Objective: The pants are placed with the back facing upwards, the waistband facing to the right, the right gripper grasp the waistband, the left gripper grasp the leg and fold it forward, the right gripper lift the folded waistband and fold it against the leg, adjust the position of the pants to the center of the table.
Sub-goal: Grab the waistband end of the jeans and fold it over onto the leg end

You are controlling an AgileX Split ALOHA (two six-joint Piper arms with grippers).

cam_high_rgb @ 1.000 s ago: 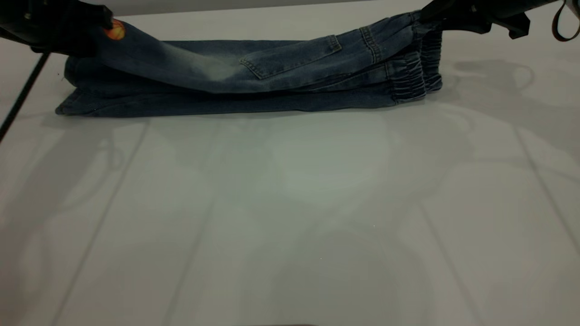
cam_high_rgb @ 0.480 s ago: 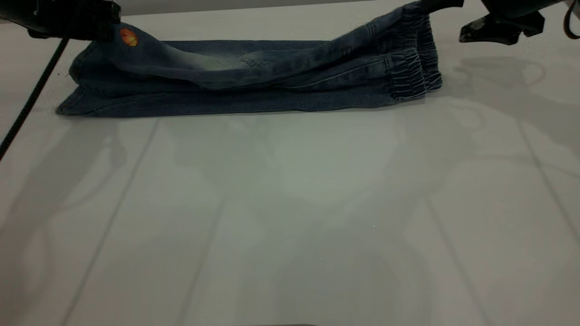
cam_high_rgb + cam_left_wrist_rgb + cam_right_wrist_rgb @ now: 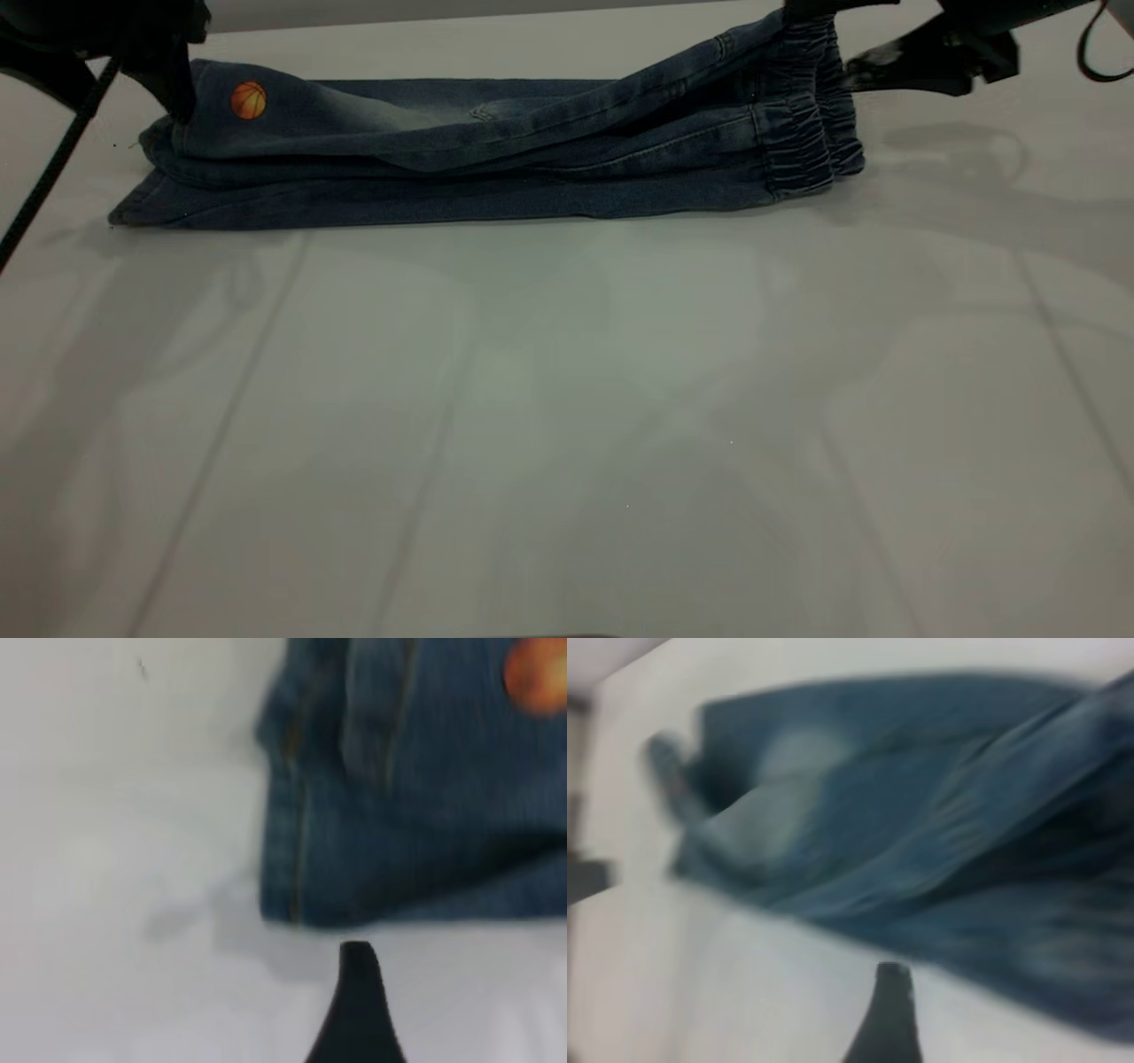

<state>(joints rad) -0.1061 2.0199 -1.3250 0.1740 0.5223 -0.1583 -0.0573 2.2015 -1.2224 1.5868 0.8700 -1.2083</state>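
Observation:
The blue denim pants (image 3: 496, 168) lie folded lengthwise at the far side of the table (image 3: 567, 399), waistband (image 3: 802, 142) to the right. The printed leg (image 3: 292, 115) rests on top, its orange ball (image 3: 248, 100) showing. My left gripper (image 3: 164, 84) hangs open at the leg's hem. In the left wrist view one finger (image 3: 354, 1001) stands just short of the hem (image 3: 292, 904), with nothing in the jaws. My right gripper (image 3: 819, 40) is open at the waistband, whose top layer still hangs raised from the upper finger (image 3: 833, 5). The lower finger (image 3: 912, 66) is apart from the cloth.
A thick black cable (image 3: 44, 186) slants down past the pants' left end. A cable loop (image 3: 1099, 53) hangs at the far right. The near part of the table is bare, with faint seam lines and arm shadows.
The printed leg has come down flat onto the pants and my left gripper has let go of it. My right gripper's fingers have spread apart; the waistband's top layer stays lifted.

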